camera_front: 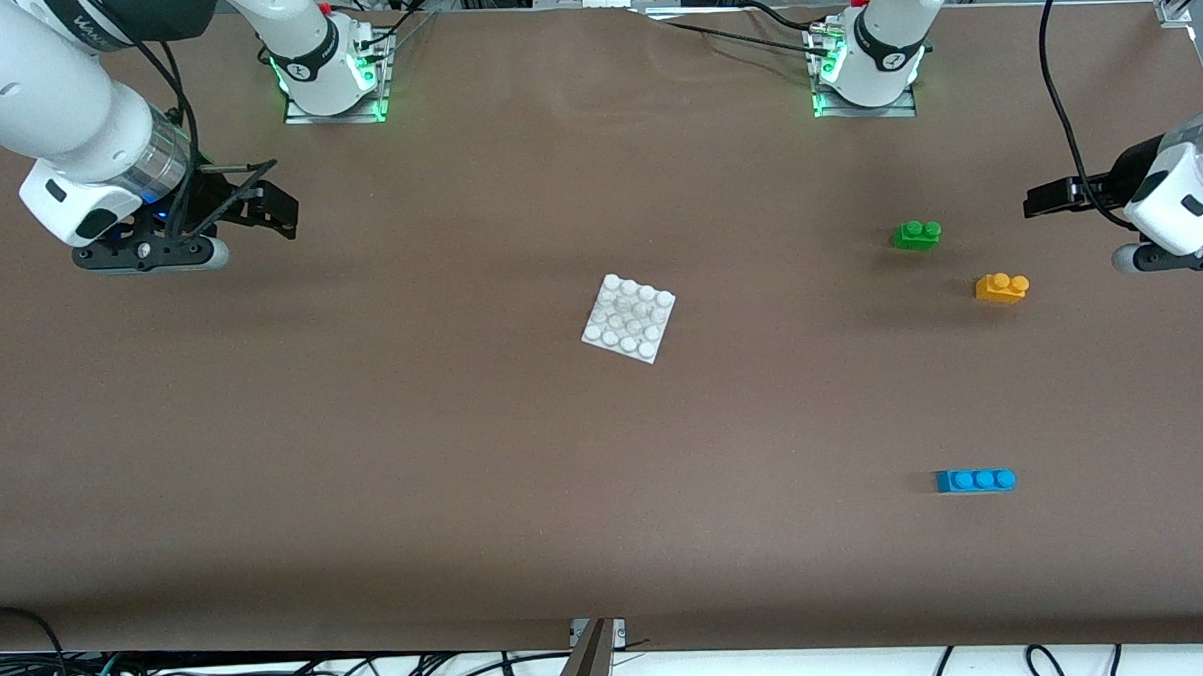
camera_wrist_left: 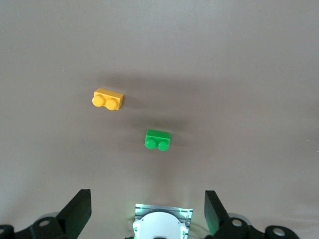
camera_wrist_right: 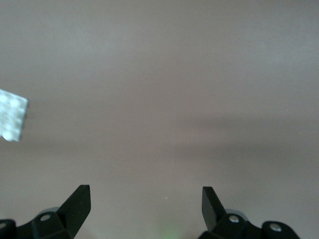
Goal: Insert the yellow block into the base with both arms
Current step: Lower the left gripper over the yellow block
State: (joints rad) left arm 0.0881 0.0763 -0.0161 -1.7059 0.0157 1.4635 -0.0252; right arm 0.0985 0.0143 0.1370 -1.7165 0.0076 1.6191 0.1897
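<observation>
The yellow block (camera_front: 1002,287) lies on the brown table toward the left arm's end; it also shows in the left wrist view (camera_wrist_left: 108,99). The white base (camera_front: 629,318) lies flat at the table's middle, and its edge shows in the right wrist view (camera_wrist_right: 12,116). My left gripper (camera_front: 1052,198) hangs open and empty over the table at the left arm's end, apart from the yellow block; its fingers are spread wide in the left wrist view (camera_wrist_left: 148,209). My right gripper (camera_front: 267,205) hangs open and empty over the right arm's end (camera_wrist_right: 145,204).
A green two-stud brick (camera_front: 917,234) lies beside the yellow block, farther from the front camera (camera_wrist_left: 158,140). A blue three-stud brick (camera_front: 976,479) lies nearer to the camera. The arms' bases (camera_front: 332,82) stand along the table's far edge. Cables hang below the front edge.
</observation>
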